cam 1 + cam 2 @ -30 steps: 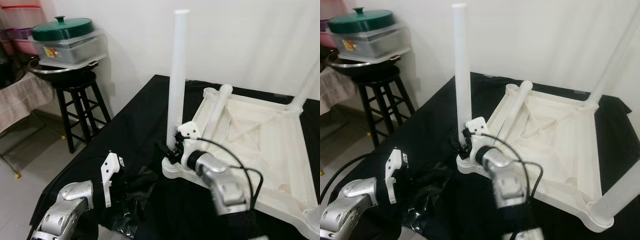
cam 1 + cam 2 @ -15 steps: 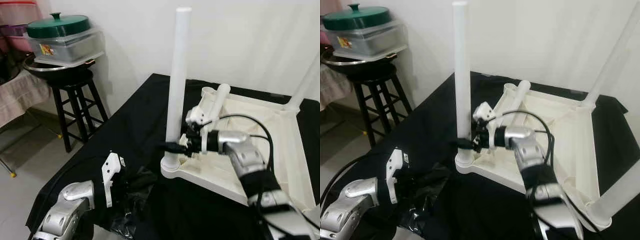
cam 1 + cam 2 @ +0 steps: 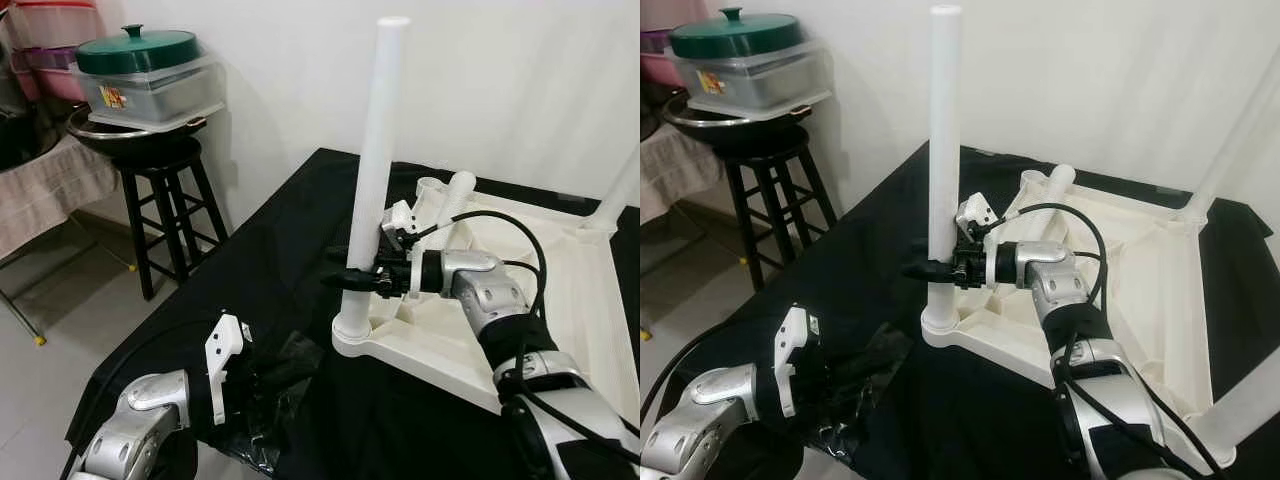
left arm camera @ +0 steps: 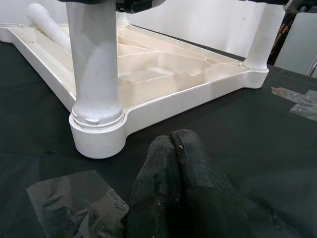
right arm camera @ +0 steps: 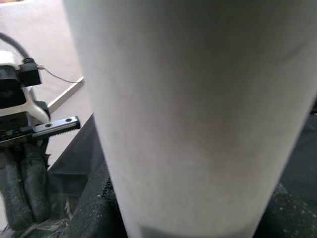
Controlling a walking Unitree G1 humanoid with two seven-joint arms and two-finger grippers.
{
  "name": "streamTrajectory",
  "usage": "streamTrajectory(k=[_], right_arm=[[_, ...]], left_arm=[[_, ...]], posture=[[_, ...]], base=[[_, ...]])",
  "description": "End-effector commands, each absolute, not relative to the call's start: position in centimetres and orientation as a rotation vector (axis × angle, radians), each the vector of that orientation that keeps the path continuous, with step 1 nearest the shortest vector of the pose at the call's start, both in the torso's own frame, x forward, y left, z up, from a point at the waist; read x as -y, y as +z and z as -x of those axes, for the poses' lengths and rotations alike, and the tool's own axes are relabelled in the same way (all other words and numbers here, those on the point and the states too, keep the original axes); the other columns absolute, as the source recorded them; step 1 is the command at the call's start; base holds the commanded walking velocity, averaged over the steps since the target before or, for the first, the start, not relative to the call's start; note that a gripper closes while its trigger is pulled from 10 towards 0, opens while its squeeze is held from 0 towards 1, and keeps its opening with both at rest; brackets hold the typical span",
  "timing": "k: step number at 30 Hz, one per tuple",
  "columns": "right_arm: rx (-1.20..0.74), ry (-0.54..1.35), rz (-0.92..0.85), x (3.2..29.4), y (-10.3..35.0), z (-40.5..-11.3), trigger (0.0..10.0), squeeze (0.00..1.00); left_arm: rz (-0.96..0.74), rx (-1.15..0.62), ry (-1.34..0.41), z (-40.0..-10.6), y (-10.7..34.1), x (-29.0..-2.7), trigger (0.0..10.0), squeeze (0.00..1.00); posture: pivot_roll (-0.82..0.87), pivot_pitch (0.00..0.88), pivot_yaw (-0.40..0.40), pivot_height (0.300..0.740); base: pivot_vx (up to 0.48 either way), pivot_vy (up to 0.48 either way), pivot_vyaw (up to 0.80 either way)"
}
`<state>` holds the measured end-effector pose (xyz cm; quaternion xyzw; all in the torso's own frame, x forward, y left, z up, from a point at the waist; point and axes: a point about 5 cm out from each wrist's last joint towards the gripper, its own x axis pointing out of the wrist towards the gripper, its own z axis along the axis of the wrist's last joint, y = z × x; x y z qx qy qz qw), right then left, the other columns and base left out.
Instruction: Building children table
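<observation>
Right gripper [image 3: 350, 272] has risen off the corner socket and now sits partway up the upright leg [image 3: 372, 170], fingers one each side of it, seemingly clamped; probably steadying it while it seats. Nearest, the left gripper [image 4: 182, 148] hovers over the black-draped desk [image 3: 270, 250] short of that leg, fingers pressed together and empty, by crumpled plastic wrap [image 4: 74, 203]. Leg stands in the near corner of the upturned tabletop [image 3: 540, 300]. Beyond it a loose leg [image 3: 455, 195] lies inside the frame.
</observation>
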<state>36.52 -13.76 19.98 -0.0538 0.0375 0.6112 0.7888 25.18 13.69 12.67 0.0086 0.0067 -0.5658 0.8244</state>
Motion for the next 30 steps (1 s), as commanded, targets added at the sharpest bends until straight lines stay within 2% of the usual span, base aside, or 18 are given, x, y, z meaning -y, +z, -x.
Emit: streamTrajectory(k=[1, 3, 6, 8, 9, 10, 11, 14, 16, 17, 20, 21, 23, 24, 25, 27, 28, 30], right_arm=[[-0.103, 1.358, 0.105, 13.7, 19.2, -36.1, 0.0, 0.0], [-0.102, 1.34, 0.122, 14.0, 18.5, -35.7, 0.0, 0.0], [-0.105, 1.215, 0.153, 13.4, 16.8, -34.7, 0.0, 0.0], [-0.114, 0.865, 0.124, 10.6, 14.9, -34.0, 0.0, 0.0], [-0.114, 0.865, 0.124, 10.6, 14.9, -34.0, 0.0, 0.0], [-0.166, 0.482, -0.113, 9.2, 13.8, -33.4, 0.0, 0.0], [-0.243, 0.448, -0.055, 7.3, 12.6, -31.4, 0.0, 0.0], [-0.219, 0.399, -0.014, 8.1, 13.4, -31.5, 0.0, 0.0], [-0.225, 0.427, 0.005, 8.6, 13.4, -31.9, 0.0, 0.0], [-0.237, 0.408, -0.005, 9.1, 13.1, -32.1, 0.0, 0.0], [-0.236, 0.452, 0.072, 8.4, 13.1, -32.0, 0.0, 0.0], [-0.236, 0.46, 0.096, 8.2, 13.2, -31.8, 10.0, 0.0], [-0.238, 0.464, 0.107, 8.1, 13.3, -31.7, 10.0, 0.0], [-0.242, 0.483, 0.071, 7.8, 13.5, -31.3, 10.0, 1.0], [-0.237, 0.526, 0.03, 7.5, 13.9, -31.1, 10.0, 1.0], [-0.156, 0.743, 0.029, 6.6, 15.6, -30.8, 10.0, 1.0], [-0.156, 0.743, 0.029, 6.6, 15.6, -30.8, 10.0, 1.0], [-0.089, 0.87, 0.068, 6.5, 16.7, -30.8, 10.0, 1.0]], left_arm=[[-0.033, -0.01, -1.21, -25.0, 12.8, -13.6, 10.0, 0.0], [-0.031, -0.009, -1.21, -25.0, 12.8, -13.6, 10.0, 0.0], [-0.03, -0.007, -1.209, -25.0, 12.8, -13.7, 10.0, 0.0], [-0.032, -0.007, -1.207, -25.0, 12.9, -13.9, 10.0, 0.0], [-0.032, -0.007, -1.207, -25.0, 12.9, -13.9, 10.0, 0.0], [-0.033, -0.008, -1.206, -25.0, 13.0, -14.1, 10.0, 0.0], [-0.034, -0.009, -1.206, -25.1, 13.1, -14.2, 10.0, 0.0], [-0.033, -0.018, -1.207, -25.3, 12.9, -14.4, 10.0, 0.0], [-0.03, -0.018, -1.206, -25.3, 12.9, -14.4, 10.0, 0.0], [-0.032, -0.02, -1.21, -25.4, 12.9, -14.3, 10.0, 0.0], [-0.037, -0.021, -1.209, -25.5, 13.0, -14.3, 10.0, 0.0], [-0.036, -0.016, -1.2, -25.5, 13.0, -14.4, 10.0, 0.0], [-0.034, -0.011, -1.193, -25.5, 13.0, -14.4, 10.0, 0.0], [-0.036, -0.012, -1.193, -25.5, 13.0, -14.4, 10.0, 0.0], [-0.04, -0.017, -1.198, -25.5, 13.0, -14.4, 10.0, 0.0], [-0.042, -0.025, -1.211, -25.6, 13.0, -14.3, 10.0, 0.0], [-0.042, -0.025, -1.211, -25.6, 13.0, -14.3, 10.0, 0.0], [-0.041, -0.026, -1.214, -25.6, 13.0, -14.3, 10.0, 0.0]], posture=[[-0.01, 0.0, -0.056, 0.74], [-0.02, 0.0, -0.057, 0.74], [-0.02, 0.0, -0.058, 0.74], [-0.03, 0.0, -0.049, 0.74], [-0.03, 0.0, -0.049, 0.74], [-0.04, 0.0, -0.03, 0.74], [-0.04, 0.0, -0.027, 0.74], [-0.07, 0.0, 0.004, 0.74], [-0.07, 0.0, 0.002, 0.74], [-0.03, 0.0, -0.025, 0.74], [-0.04, 0.0, -0.016, 0.74], [-0.03, 0.0, -0.01, 0.74], [-0.03, 0.0, -0.01, 0.74], [-0.03, 0.0, -0.009, 0.74], [-0.03, 0.0, -0.009, 0.74], [-0.03, 0.0, -0.006, 0.74], [-0.03, 0.0, -0.006, 0.74], [-0.04, 0.0, -0.004, 0.74]], base=[[0.0, 0.0, 0.0], [0.0, 0.0, 0.0], [0.0, 0.0, 0.0], [0.0, 0.0, 0.0], [0.0, 0.0, 0.0], [0.0, 0.0, 0.0], [0.0, 0.0, 0.0], [0.0, 0.0, 0.0], [0.0, 0.0, 0.0], [0.0, 0.0, 0.0], [0.0, 0.0, 0.0], [0.0, 0.0, 0.0], [0.0, 0.0, 0.0], [0.0, 0.0, 0.0], [0.0, 0.0, 0.0], [0.0, 0.0, 0.0], [0.0, 0.0, 0.0], [0.0, 0.0, 0.0]])
